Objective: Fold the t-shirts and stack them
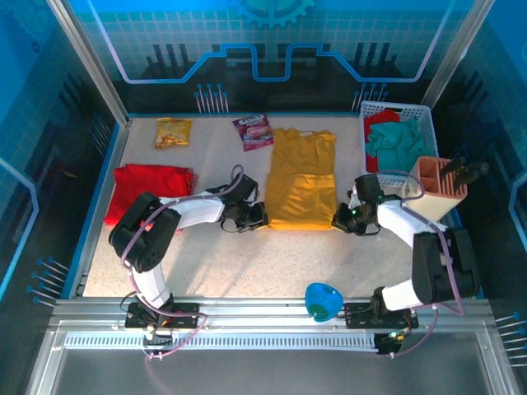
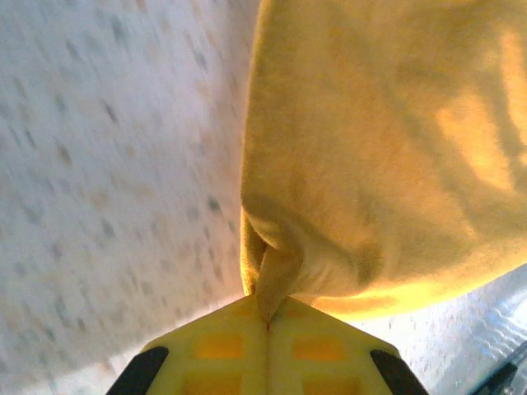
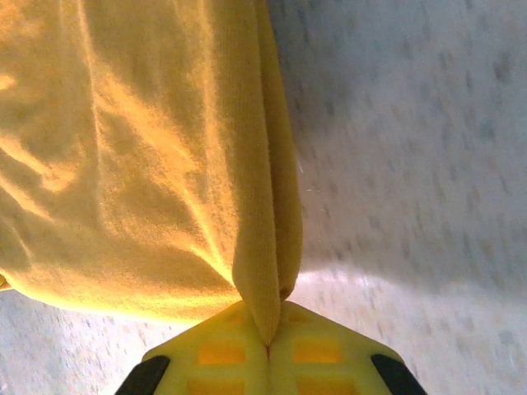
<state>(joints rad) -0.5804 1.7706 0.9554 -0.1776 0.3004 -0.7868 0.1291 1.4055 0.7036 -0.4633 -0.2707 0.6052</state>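
A mustard-yellow t-shirt [image 1: 302, 177] lies lengthwise in the middle of the table, its near part folded over. My left gripper [image 1: 262, 216] is shut on the shirt's near left corner, and in the left wrist view a pinch of yellow cloth [image 2: 276, 280] runs into the closed jaws of the left gripper [image 2: 267, 321]. My right gripper [image 1: 338, 220] is shut on the near right corner; the right wrist view has a doubled fold of the cloth [image 3: 263, 280] clamped in that gripper [image 3: 268, 339]. A folded red t-shirt [image 1: 148, 188] lies at the left.
Two snack packets [image 1: 173, 132] [image 1: 254, 131] lie at the back. A white basket [image 1: 424, 123] with red and teal clothes stands at the back right, a salmon holder [image 1: 440, 185] in front of it. A blue object [image 1: 322, 300] sits at the near edge.
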